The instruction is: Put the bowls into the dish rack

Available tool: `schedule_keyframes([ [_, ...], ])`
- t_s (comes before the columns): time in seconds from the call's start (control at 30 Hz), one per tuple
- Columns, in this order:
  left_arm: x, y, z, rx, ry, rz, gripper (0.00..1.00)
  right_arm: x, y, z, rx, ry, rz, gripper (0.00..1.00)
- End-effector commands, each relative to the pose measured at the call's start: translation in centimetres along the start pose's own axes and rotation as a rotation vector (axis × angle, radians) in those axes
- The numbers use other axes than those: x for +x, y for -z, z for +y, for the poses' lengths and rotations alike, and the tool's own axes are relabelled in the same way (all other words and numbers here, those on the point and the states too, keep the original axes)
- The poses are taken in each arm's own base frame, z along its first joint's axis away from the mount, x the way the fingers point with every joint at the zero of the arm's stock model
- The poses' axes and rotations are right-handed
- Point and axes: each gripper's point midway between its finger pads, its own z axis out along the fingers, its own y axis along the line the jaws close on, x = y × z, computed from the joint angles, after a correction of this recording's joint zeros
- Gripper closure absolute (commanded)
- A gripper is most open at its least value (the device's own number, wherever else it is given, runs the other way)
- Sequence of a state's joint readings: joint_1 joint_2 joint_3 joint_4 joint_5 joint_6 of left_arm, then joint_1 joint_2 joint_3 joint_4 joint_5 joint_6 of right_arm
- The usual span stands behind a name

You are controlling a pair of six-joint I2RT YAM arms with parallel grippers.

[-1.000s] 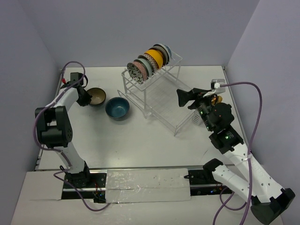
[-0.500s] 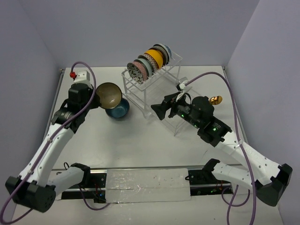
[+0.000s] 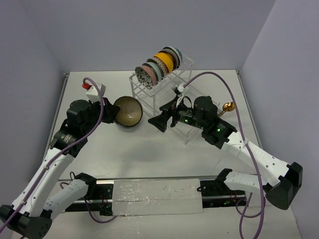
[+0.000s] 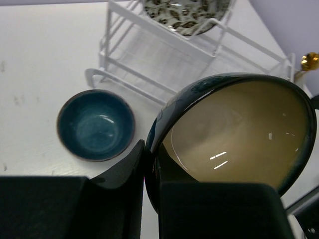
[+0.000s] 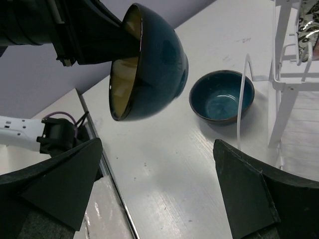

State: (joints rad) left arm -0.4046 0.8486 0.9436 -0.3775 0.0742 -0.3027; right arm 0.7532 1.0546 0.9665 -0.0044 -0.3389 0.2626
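left hand [image 4: 145, 167] | we are grasping the bowl [image 3: 128, 112] by its rim, aloft left of the rack [image 3: 172, 107] | right hand [image 5: 157, 149] | we are holding it released, just right of the bowl

The left pincer [image 3: 112, 113] has lifted the cream-lined bowl [image 3: 128, 111] off the tabletop [image 3: 149, 154] toward the dish rack [image 3: 149, 97], while the right pincer [image 3: 160, 121] has swung leftward near it.

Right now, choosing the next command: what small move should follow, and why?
Probably ease the right gripper forward around the free rim of the cream-lined bowl: it stands wide open facing that bowl, which the left gripper holds tilted above the table.
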Motion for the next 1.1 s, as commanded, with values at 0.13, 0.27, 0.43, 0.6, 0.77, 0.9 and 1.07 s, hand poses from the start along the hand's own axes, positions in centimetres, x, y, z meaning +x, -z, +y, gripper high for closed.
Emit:
schedule_keyframes([
  [0.13,-5.0,-0.5,-6.1,0.244,-0.008,-0.190,1.00,-2.4,-0.2,1.7,-0.066,0.006,-0.065,0.00],
  [0.27,-5.1,-1.3,-7.0,0.256,0.000,-0.201,1.00,-2.2,-0.1,2.1,-0.086,0.005,-0.053,0.00],
  [0.43,-4.9,-1.9,-8.0,0.280,-0.002,-0.207,1.00,-2.1,-0.2,2.1,-0.091,-0.007,-0.056,0.00],
  [0.6,-5.2,-1.7,-8.6,0.307,-0.007,-0.226,1.00,-1.8,-0.6,0.8,-0.028,-0.043,-0.049,0.00],
  [0.77,-4.9,-1.7,-9.1,0.337,-0.004,-0.228,1.00,-1.6,-0.9,0.7,-0.049,-0.058,-0.033,0.00],
  [0.9,-5.1,-1.5,-9.3,0.349,-0.003,-0.243,1.00,-1.3,-0.9,0.6,-0.063,-0.062,-0.027,0.00],
  [1.07,-5.0,-1.6,-9.7,0.372,0.007,-0.241,1.00,-1.6,-0.9,1.2,-0.112,-0.055,-0.041,0.00],
])
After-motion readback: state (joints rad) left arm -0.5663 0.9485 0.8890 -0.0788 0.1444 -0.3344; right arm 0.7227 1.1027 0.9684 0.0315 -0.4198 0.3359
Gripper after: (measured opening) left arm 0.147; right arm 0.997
